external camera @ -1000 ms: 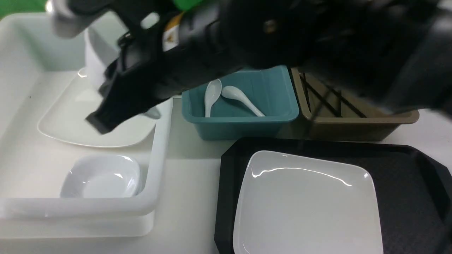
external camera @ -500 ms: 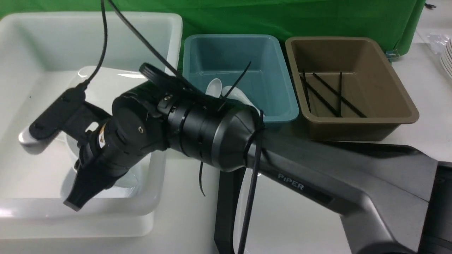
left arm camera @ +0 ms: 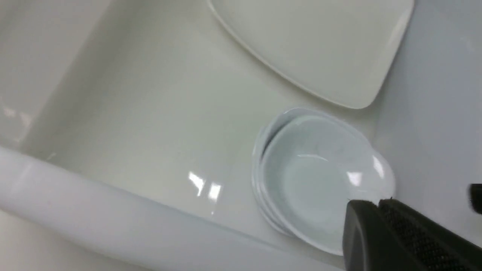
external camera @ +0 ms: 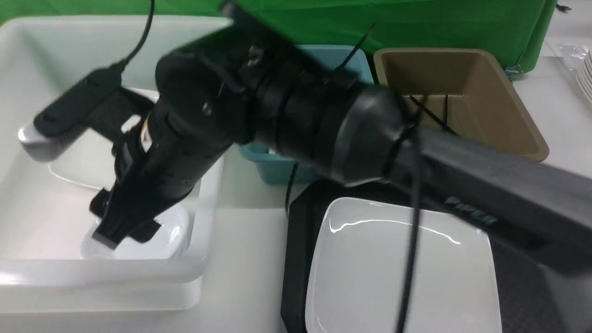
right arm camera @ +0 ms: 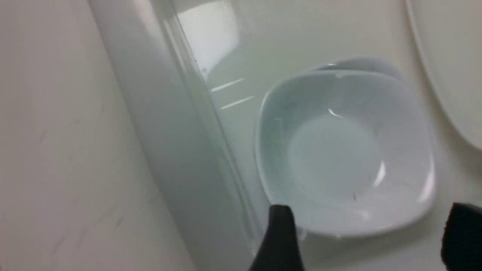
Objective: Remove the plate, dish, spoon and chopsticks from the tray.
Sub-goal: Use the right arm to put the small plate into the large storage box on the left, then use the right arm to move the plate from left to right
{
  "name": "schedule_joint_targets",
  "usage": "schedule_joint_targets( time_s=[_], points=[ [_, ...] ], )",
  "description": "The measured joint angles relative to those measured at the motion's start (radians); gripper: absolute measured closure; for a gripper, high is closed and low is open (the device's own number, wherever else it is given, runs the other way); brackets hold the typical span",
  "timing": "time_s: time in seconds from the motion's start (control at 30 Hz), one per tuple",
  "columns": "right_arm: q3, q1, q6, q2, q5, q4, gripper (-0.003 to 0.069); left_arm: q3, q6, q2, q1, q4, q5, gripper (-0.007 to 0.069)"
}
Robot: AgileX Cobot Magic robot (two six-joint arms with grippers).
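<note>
Right wrist view: dish (right arm camera: 346, 150) sits nested on a second dish (right arm camera: 357, 62) in the white tub (right arm camera: 162, 131), by its front right corner. Right gripper (right arm camera: 369, 210) hangs wide open over it, so imo pulling out crooked could snag the rim and tip the stack.

Deep white plastic tub (external camera: 115, 275) left, teal plastic tub (external camera: 266, 166) centre, brown plastic tub (external camera: 499, 101) right, green cloth backdrop (external camera: 462, 23) behind.

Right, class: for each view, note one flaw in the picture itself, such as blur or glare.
Front view: the right arm is motion-blurred and a glare streak crosses the plate. Left wrist view: bright glints on the tub floor. Right wrist view: soft focus, with small glints in the dish.
</note>
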Motion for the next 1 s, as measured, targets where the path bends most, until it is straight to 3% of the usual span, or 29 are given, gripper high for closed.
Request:
schedule_joint_targets(
  time_s=[0.1,0.17,0.23,0.33,0.43,0.57,0.7,0.8,0.93,1.0],
  points=[
    [-0.001,-0.002,0.036,-0.140,0.152,-0.181,0.0228,0.000,0.089,0.015,0.000,-0.094,-0.001,0.0612],
    [-0.001,-0.032,0.074,-0.232,0.265,-0.309,0.0429,0.000,0.182,0.041,-0.017,-0.198,-0.006,0.0612],
    [0.024,-0.099,0.117,-0.312,0.267,-0.343,0.0564,0.000,0.268,0.067,-0.057,-0.285,-0.014,0.0612],
    [0.078,-0.175,0.148,-0.389,0.267,-0.345,0.0610,0.000,0.324,0.086,-0.102,-0.336,-0.019,0.0612],
    [0.250,-0.383,0.182,-0.529,0.267,-0.301,0.0639,0.000,0.355,0.117,-0.225,-0.362,-0.040,0.0612],
    [0.557,-0.624,0.209,-0.679,0.255,-0.211,0.0638,0.000,0.321,0.145,-0.380,-0.301,-0.066,0.0621],
    [0.910,-0.846,0.213,-0.776,0.160,-0.018,0.0590,0.000,0.241,0.202,-0.538,-0.209,-0.086,0.0624],
    [1.156,-0.926,0.152,-0.788,0.023,0.134,0.0444,-0.009,0.200,0.289,-0.670,-0.160,-0.096,0.0624],
    [1.342,-0.936,0.139,-0.766,-0.165,0.199,0.0228,-0.052,0.161,0.395,-0.793,-0.124,-0.095,0.0624],
    [1.396,-0.936,0.129,-0.738,-0.224,0.231,0.0172,-0.090,0.128,0.446,-0.858,-0.079,-0.095,0.0624]
  ],
)
